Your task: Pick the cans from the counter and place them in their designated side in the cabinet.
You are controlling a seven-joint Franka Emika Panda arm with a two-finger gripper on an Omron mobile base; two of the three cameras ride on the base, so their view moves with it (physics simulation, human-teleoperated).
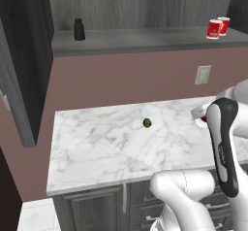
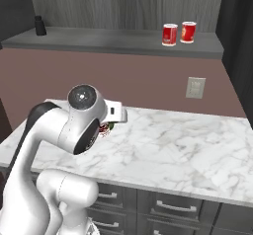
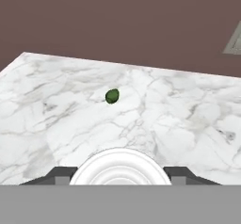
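Note:
My gripper (image 3: 120,173) is shut on a can (image 3: 120,167), whose round silvery top sits between the two dark fingertips (image 3: 61,175). A sliver of that can's red side (image 1: 202,120) peeks out beside the arm, low over the right part of the counter (image 1: 97,147), and the red can (image 2: 104,129) also shows behind the white arm joint. Two more red cans (image 1: 213,29) (image 1: 224,25) stand side by side at the right end of the cabinet's grey shelf (image 1: 140,40). From the other side they are the left can (image 2: 169,34) and the right can (image 2: 188,32).
A tiny green ball (image 1: 147,123) (image 3: 112,96) lies mid-counter. A black bottle (image 1: 79,29) (image 2: 40,25) stands at the shelf's left end. A wall outlet (image 1: 203,74) (image 2: 195,87) sits on the brown backsplash. The tall dark cabinet door (image 1: 19,55) hangs open at left.

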